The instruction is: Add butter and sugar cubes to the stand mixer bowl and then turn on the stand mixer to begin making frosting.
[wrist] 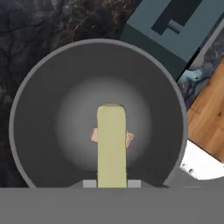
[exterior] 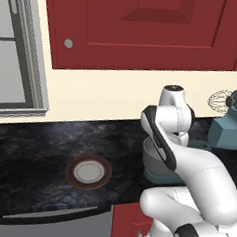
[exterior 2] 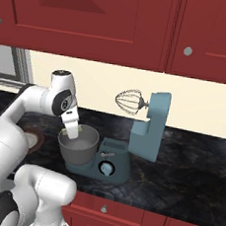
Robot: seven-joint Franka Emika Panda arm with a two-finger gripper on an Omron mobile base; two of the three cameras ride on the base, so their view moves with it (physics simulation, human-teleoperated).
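Butter (wrist: 112, 144) pinched between the fingertips (wrist: 89, 183) of the gripper (wrist: 112, 184), held level straight above the middle of the bowl (wrist: 43, 109) — small brownish sugar cubes (wrist: 129, 139) lying on the bottom beneath it. Bowl seated on the base of the mixer (exterior 2: 150, 129), head tilted back, whisk (exterior 2: 128, 101) clear. Likely light and soft, greasy too — prone to denting or sliding under a hard squeeze. Best gripped across the narrow sides near one end, gently. Plate (exterior: 88, 172) well apart on the counter (exterior: 28, 154).
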